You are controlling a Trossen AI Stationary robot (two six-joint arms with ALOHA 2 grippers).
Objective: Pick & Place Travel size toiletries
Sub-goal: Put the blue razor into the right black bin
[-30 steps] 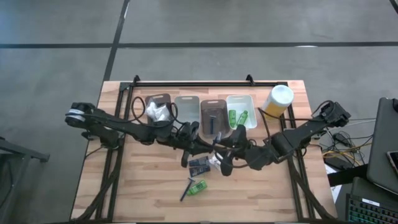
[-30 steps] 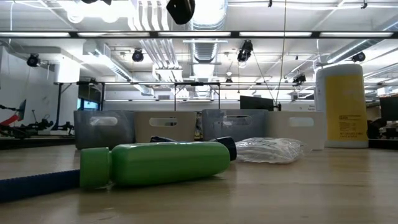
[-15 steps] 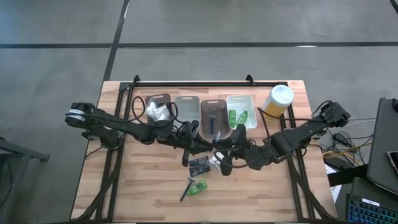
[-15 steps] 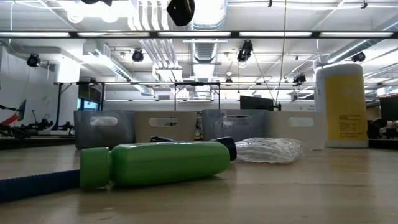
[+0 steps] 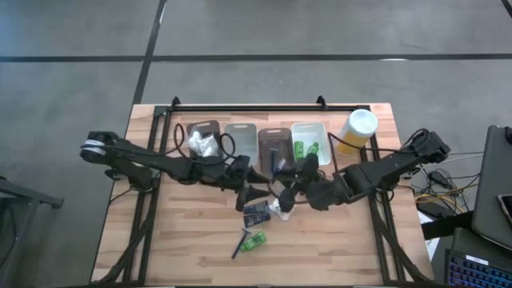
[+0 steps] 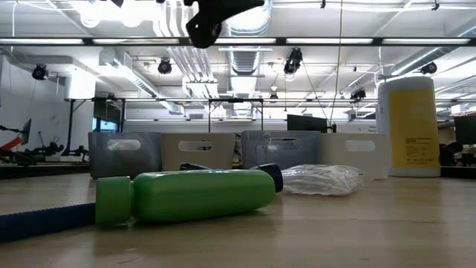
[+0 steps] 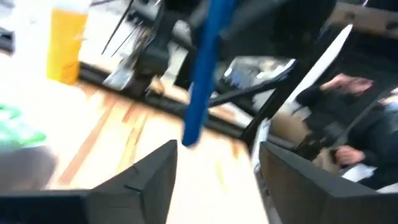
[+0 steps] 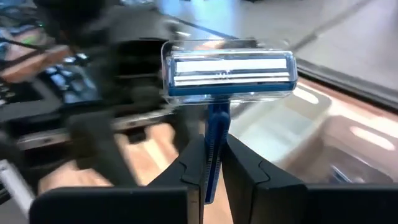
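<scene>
Right pincer (image 8: pixel 212 163) — clamped on slim dark-blue plastic razor (image 8: pixel 227 71), head upright. Left pincer (image 7: pixel 214 163) — fingers spread wide, empty, beside it above the wooden bench (image 5: pixel 184 248).

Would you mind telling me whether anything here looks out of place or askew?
Nothing looks damaged or spilled. A few toiletries lie loose on the table rather than in bins: a green bottle on its side, a razor beside it, and a clear wrapped bundle.

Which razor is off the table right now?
The blue razor pinched by its handle in the right gripper, head up. The other razor lies on the table beside the green bottle.
</scene>
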